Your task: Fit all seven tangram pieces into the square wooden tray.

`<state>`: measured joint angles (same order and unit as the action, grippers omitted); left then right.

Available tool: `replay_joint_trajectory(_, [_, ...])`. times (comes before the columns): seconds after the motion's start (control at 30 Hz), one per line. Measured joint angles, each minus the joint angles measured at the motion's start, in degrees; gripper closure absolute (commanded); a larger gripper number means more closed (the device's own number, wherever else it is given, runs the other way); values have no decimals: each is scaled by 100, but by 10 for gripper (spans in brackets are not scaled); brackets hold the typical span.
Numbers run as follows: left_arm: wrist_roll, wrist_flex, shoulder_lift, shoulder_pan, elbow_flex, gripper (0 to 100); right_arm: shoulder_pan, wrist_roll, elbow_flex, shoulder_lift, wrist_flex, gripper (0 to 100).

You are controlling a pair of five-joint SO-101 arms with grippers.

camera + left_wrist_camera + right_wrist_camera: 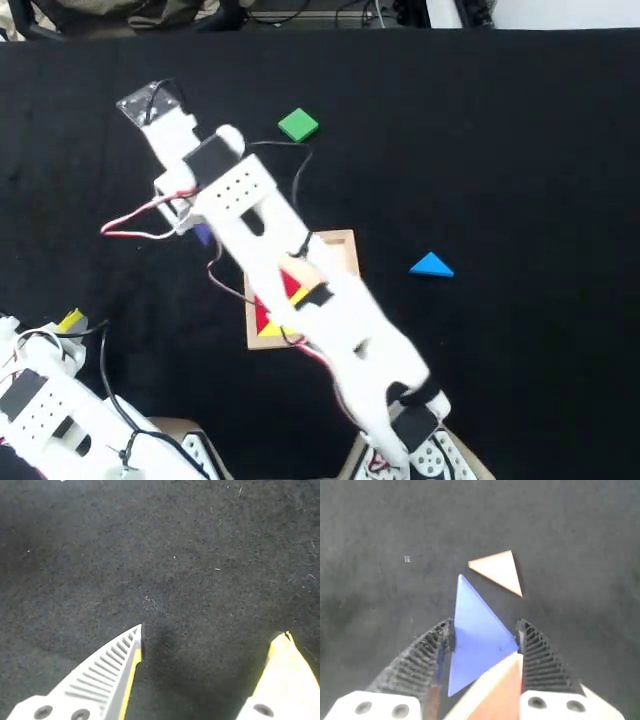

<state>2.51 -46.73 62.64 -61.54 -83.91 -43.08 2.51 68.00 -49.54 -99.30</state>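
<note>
The square wooden tray [345, 241] lies mid-table, largely covered by my right arm [240, 200], which stretches across it toward the far left. Red [291, 285] and yellow [270, 328] pieces show inside the tray. In the right wrist view my right gripper [482, 627] is shut on a dark blue triangle [477, 630], well above the black cloth. A pale orange triangle [497, 571] lies just beyond its tip. A green square [298, 125] and a light blue triangle [431, 265] lie loose. My left gripper [212, 632] stands open over bare cloth at the near left.
A black cloth covers the table. A scrap of dark blue [203, 235] peeks out under the right arm, left of the tray. Red and white wires hang from that arm. Both arm bases sit at the near edge.
</note>
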Motion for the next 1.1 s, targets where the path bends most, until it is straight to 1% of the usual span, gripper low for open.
replay_joint_trajectory(0.13, [0,0,0,0,0,619,167,-185,-1943,1591,0,864])
replay_joint_trajectory(0.27, [0,0,0,0,0,619,536,-809,-3692,3015,53,864])
replay_joint_trajectory(0.4, [0,0,0,0,0,619,1134,-1503,-5292,4070,360,864])
replay_joint_trajectory(0.6, [0,0,0,26,-97,619,2119,-2681,-7842,5556,1521,864])
replay_joint_trajectory(0.7, [0,0,0,26,-97,619,2330,-3297,-9178,6382,2312,864])
replay_joint_trajectory(0.8, [0,0,0,26,-97,619,2312,-3516,-10426,7112,3112,864])
replay_joint_trajectory(0.9, [-9,0,0,88,-114,619,2338,-3560,-11182,7385,3727,864])
replay_joint_trajectory(0.97, [0,0,0,255,-132,619,2356,-3569,-11270,7393,3886,862])
replay_joint_trajectory(1.1, [0,0,0,299,-132,619,2347,-3622,-11270,7147,4149,862])
